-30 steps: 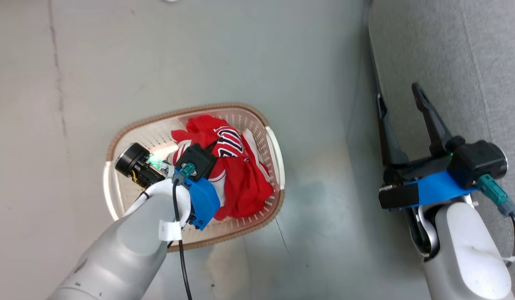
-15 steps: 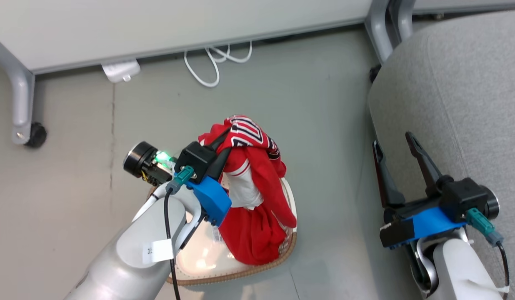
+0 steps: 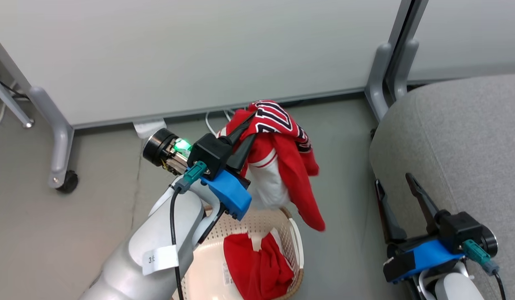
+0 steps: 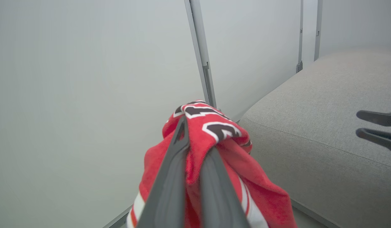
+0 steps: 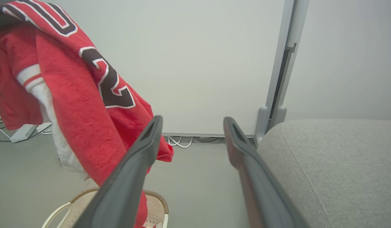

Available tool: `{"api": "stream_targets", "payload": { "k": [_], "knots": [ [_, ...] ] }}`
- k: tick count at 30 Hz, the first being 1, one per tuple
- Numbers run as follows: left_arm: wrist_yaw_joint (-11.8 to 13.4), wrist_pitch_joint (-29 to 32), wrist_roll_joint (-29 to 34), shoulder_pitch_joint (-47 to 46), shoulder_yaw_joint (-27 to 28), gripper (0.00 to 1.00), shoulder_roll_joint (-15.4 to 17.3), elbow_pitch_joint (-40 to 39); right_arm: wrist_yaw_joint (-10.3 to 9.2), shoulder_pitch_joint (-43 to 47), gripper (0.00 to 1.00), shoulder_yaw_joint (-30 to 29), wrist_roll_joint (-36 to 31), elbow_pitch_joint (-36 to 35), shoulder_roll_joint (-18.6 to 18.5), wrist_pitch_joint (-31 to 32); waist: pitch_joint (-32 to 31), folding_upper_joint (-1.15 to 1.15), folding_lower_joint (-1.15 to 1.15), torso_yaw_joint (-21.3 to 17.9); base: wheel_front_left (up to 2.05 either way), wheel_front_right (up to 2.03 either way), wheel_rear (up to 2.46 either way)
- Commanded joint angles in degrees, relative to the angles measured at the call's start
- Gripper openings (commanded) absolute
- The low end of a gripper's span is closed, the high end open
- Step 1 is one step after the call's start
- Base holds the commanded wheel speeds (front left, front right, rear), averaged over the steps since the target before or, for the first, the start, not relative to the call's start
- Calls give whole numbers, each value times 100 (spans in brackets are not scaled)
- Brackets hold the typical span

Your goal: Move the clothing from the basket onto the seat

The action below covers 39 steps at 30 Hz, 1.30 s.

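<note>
Presently, you have the following on hand.

Left arm: the pale forearm [image 3: 153, 233] comes up from the lower left of the head view and crosses the basket's [image 3: 298, 243] left part. The wrist sits high, with the fingers aimed up and rightward toward the white partition panel [image 3: 199, 54].

Left pincer [image 3: 250, 127]: pressed together, pinching the jersey [image 3: 293, 171] at a bunched fold by the lettering.

Right arm: low, at the lower right of the head view.

Right pincer [image 3: 393, 181]: spread wide with nothing between its fingers, which point up the view beside the near left edge of the seat [image 3: 457, 137].

Jersey: in the air, clear of the basket. The lettered panel drapes over the left fingertips and the rest hangs down from the pinch, so the long axis runs vertical. White lining shows on the inner side and a loose red hem hangs lowest. In the head view that lowest tip shows just past the basket's right rim.

Plain red garment [image 3: 257, 266]: crumpled on the basket's floor toward its right end, beside the paper label [image 3: 227, 273].

Seat: grey, to the right of the jersey and basket, with a rounded corner facing the jersey. Its broad top stretches away rightward.

Margins: a strip of grey floor [image 3: 345, 166] separates the basket and seat. The partition post [image 3: 386, 75] stands just behind the seat's far corner. A castored partition foot [image 3: 59, 141] stands well to the left. White cables [image 3: 208, 121] and a power strip [image 3: 148, 126] lie at the panel's base, behind the jersey.
</note>
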Motion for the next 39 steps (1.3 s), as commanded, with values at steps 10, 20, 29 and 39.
{"api": "stream_targets", "payload": {
  "k": [10,20,29,39],
  "knots": [
    [-74,-30,58,106,-37,0,-73,-159,2,313,100,-30,38,-21,42,-20,-369,0,1,102,0,0,0],
    [-116,-30,30,111,-46,0,-53,-66,2,128,100,259,71,-131,24,-20,-330,0,1,120,0,0,0],
    [-131,-31,62,51,-56,0,-107,33,3,-280,100,1179,143,-353,-77,-20,-195,0,1,102,0,0,0],
    [-147,-32,109,-48,-140,0,-255,81,3,-783,100,1857,255,-198,-109,-20,-65,0,1,213,0,0,0]
  ]
}}
